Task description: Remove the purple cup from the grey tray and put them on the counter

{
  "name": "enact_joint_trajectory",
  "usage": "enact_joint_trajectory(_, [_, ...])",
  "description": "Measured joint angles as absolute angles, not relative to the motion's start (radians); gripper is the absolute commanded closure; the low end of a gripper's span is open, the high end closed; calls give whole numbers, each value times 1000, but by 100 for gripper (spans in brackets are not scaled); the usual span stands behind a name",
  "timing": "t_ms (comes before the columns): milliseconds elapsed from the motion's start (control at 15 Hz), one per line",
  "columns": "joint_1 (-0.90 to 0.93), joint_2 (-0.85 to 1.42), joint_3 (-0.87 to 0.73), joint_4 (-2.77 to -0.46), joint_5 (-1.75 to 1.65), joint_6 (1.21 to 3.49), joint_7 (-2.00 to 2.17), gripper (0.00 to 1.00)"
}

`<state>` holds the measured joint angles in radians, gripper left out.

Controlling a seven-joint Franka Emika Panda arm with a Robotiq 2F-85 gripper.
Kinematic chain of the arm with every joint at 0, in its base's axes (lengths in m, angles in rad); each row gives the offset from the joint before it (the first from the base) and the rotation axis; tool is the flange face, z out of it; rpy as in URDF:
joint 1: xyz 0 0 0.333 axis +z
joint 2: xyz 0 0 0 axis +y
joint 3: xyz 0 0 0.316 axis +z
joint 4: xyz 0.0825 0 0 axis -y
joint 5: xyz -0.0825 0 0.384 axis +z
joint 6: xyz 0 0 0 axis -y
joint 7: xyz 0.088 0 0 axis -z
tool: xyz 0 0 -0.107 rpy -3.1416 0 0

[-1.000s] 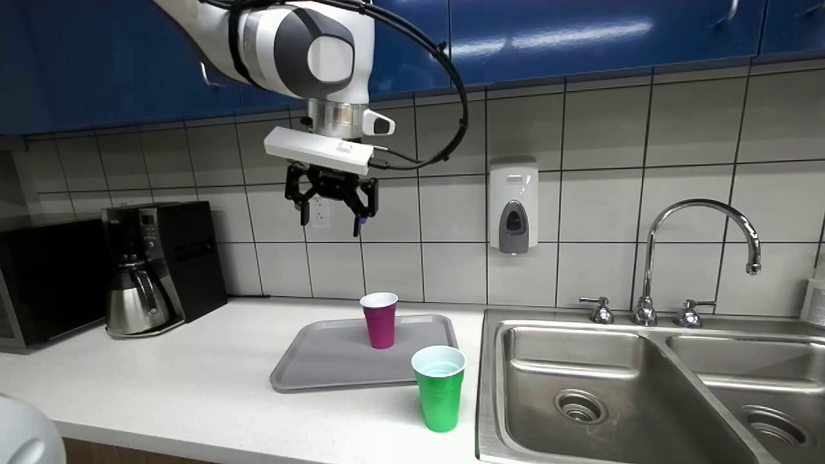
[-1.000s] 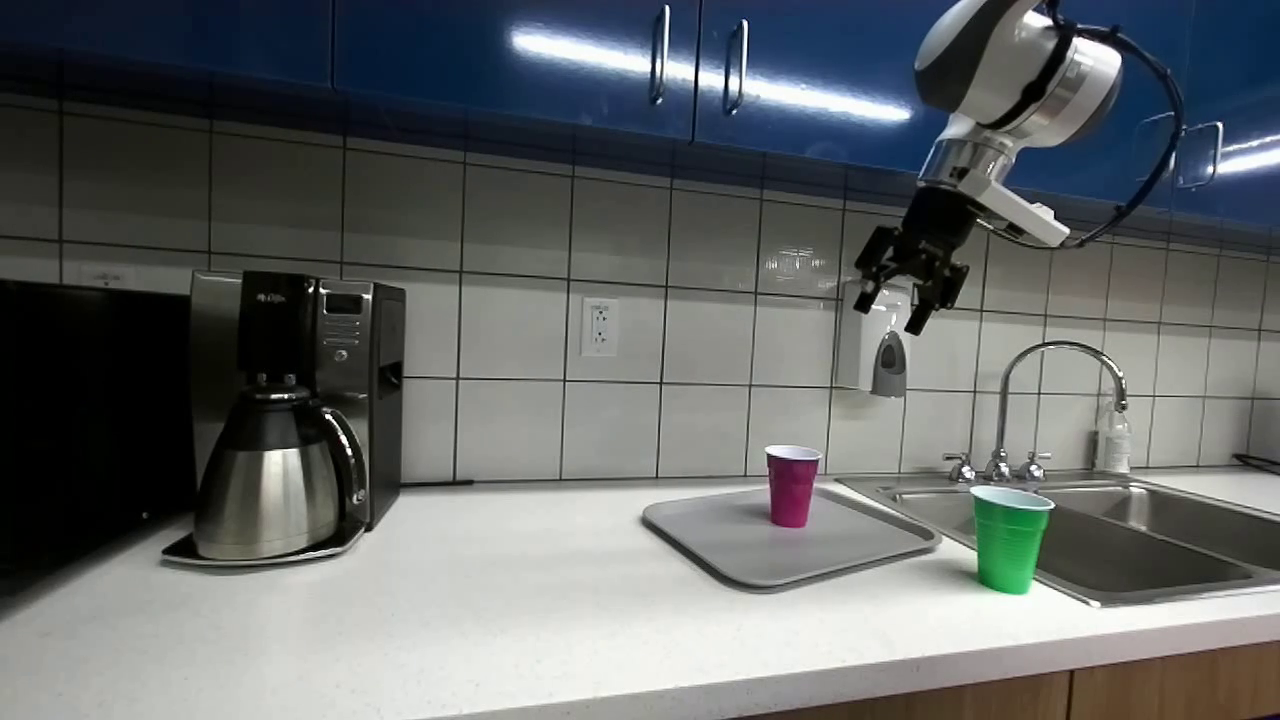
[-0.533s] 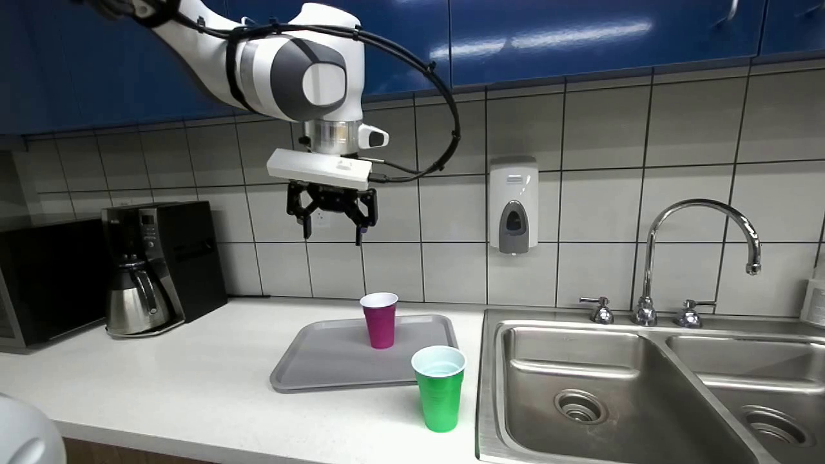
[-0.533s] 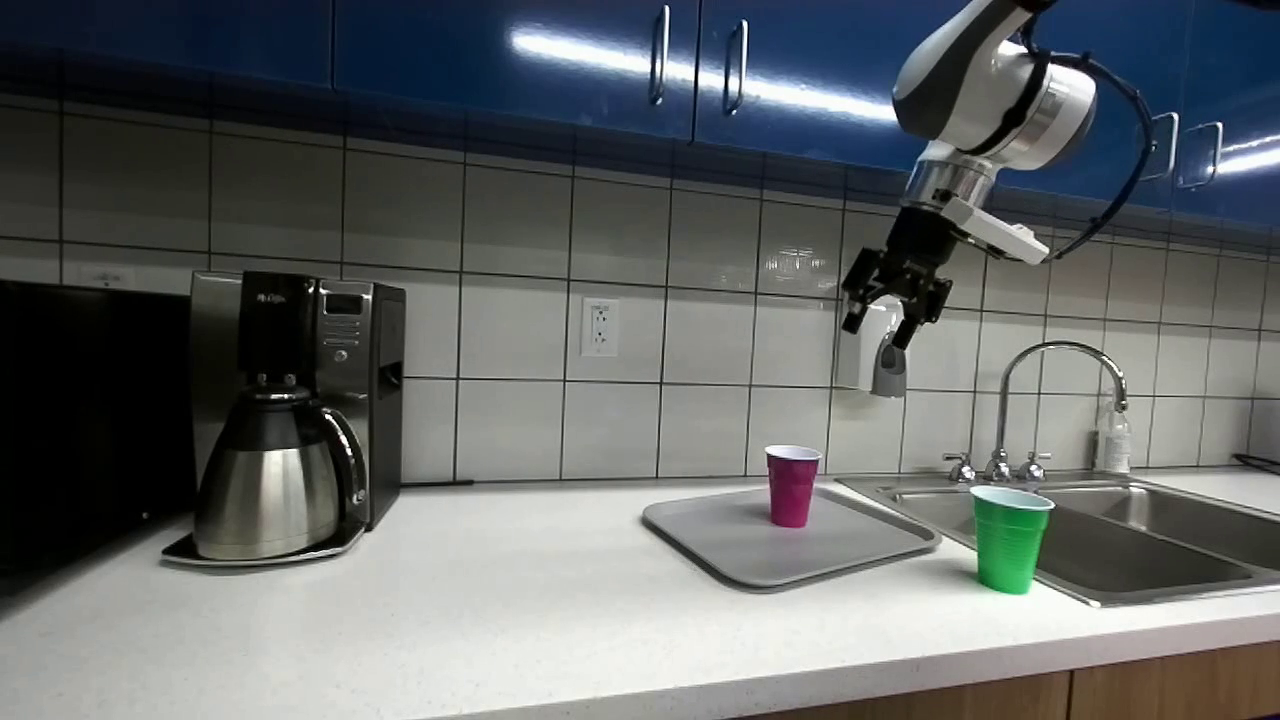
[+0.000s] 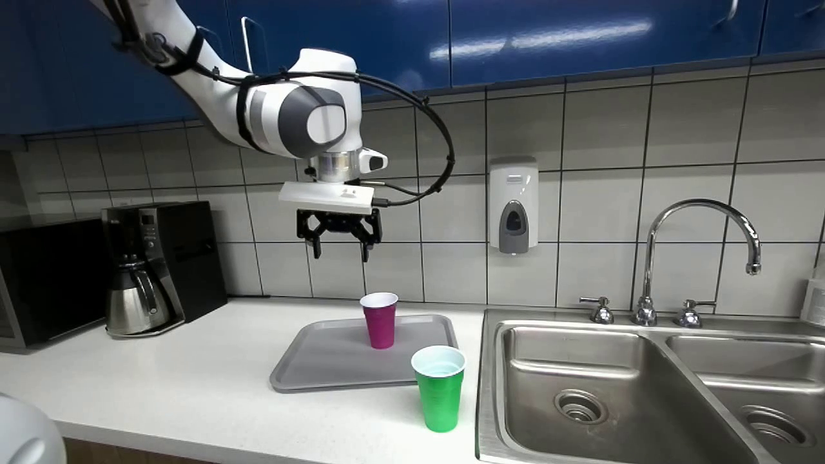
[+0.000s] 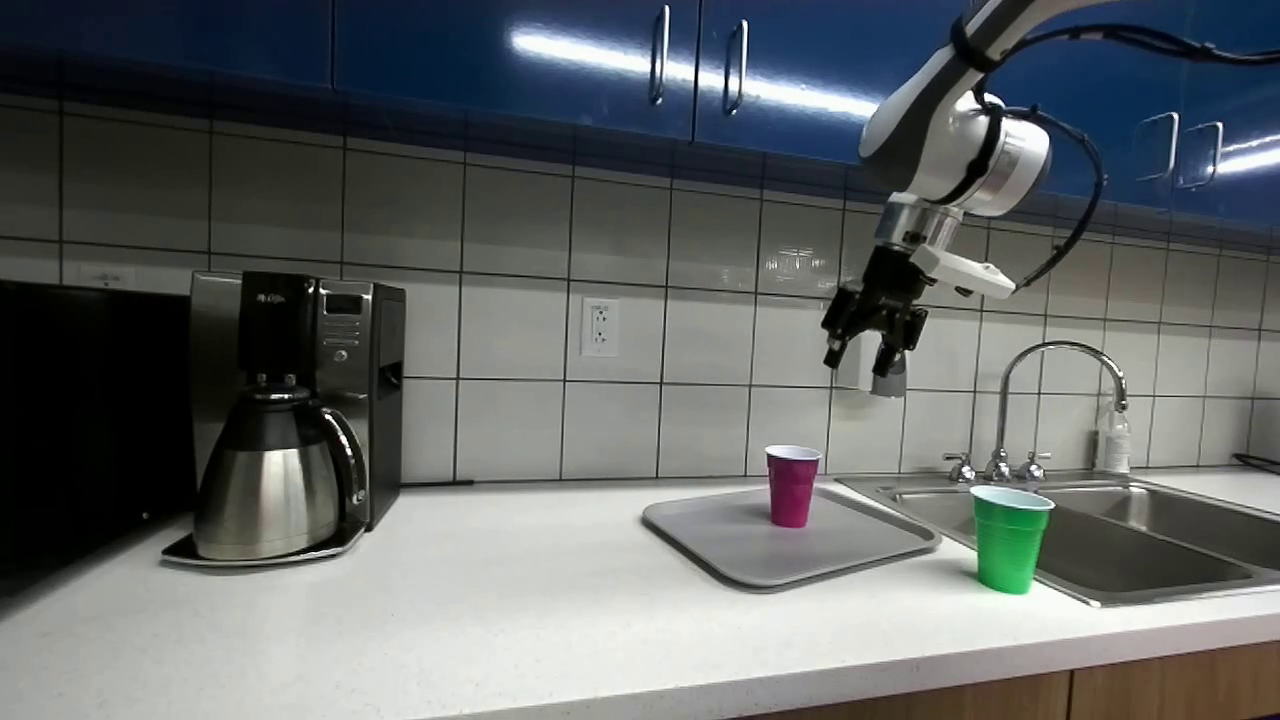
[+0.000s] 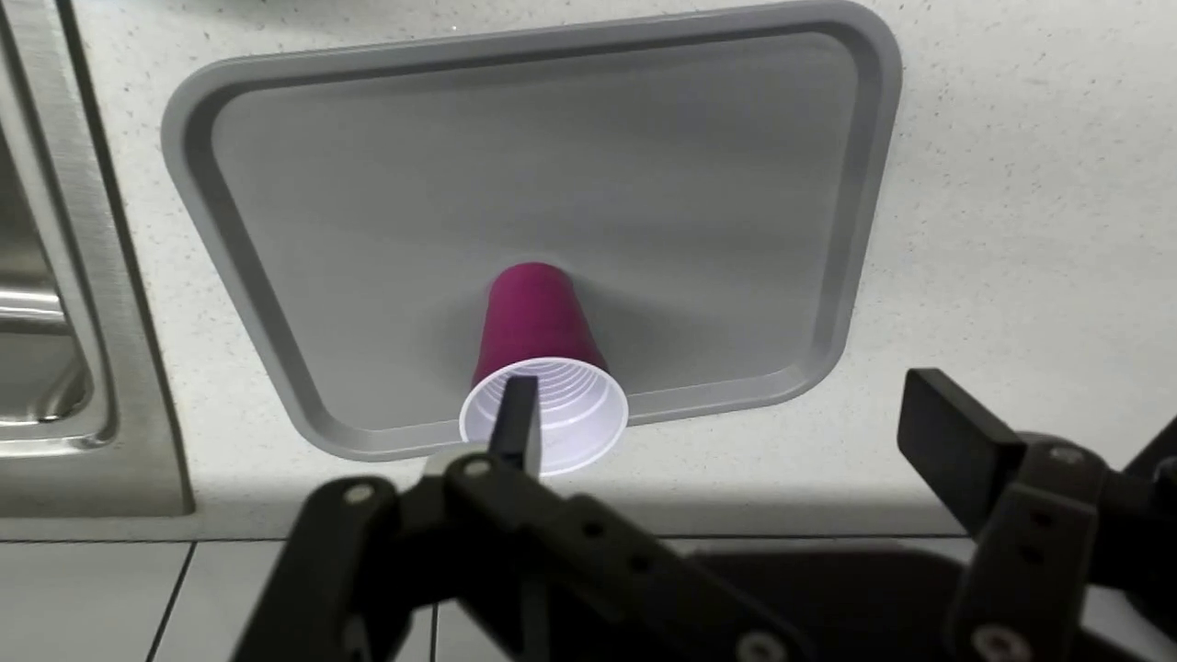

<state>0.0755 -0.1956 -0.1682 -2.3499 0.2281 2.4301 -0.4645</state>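
Wrist view: gripper (image 7: 724, 406) with jaws wide apart, purple cup (image 7: 536, 317) upright on grey tray (image 7: 690, 184).

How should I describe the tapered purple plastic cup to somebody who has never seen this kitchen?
Beside the double-basin steel sink, on the white countertop, lies a flat rectangular grey tray. Upright on it stands the purple plastic cup, tapered, with a white inside. It alone stands on the tray; the green tapered plastic cup stands outside it.

Glossy blue cabinets (image 6: 520, 80) span the top of both exterior views, streaked with reflected light (image 5: 580, 33); below, a pale, dark-jointed tile wall (image 6: 610, 430) crosses the middle. In an exterior view, wooden panels (image 6: 1170, 690) show lower right.
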Motion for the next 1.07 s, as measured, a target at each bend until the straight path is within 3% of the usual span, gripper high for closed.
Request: enact_joint_trajectory(1067, [44, 143, -79, -2165, 228, 2626, -464, 0])
